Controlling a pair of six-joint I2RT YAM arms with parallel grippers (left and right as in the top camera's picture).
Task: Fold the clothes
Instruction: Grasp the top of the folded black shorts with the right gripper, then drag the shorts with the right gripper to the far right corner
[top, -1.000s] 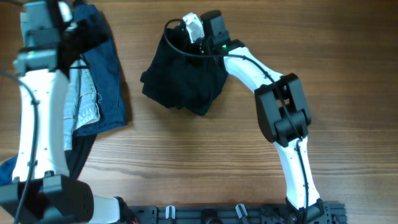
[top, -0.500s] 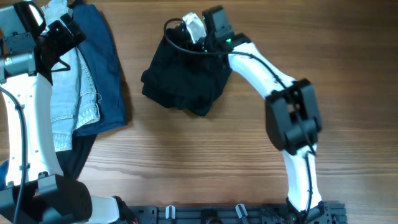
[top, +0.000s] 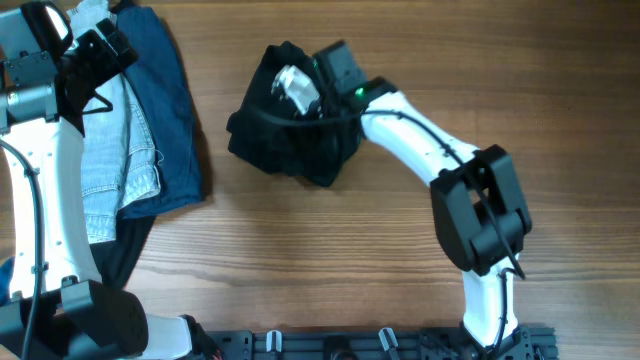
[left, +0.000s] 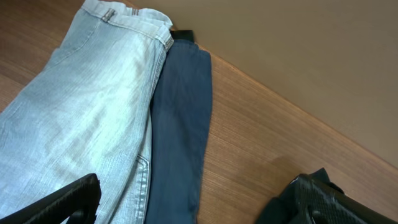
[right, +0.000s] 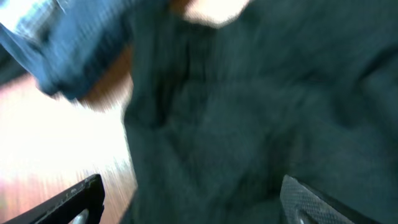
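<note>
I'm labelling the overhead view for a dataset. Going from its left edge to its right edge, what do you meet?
Left arm → light denim jeans → dark blue jeans → black garment → right arm.

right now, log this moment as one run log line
right gripper: open, over black garment | left gripper: open, above light jeans and dark jeans | right wrist view: blurred

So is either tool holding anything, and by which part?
Nothing looks held: left tool open above the jeans; right tool open over the black garment, though its wrist view is blurred.
</note>
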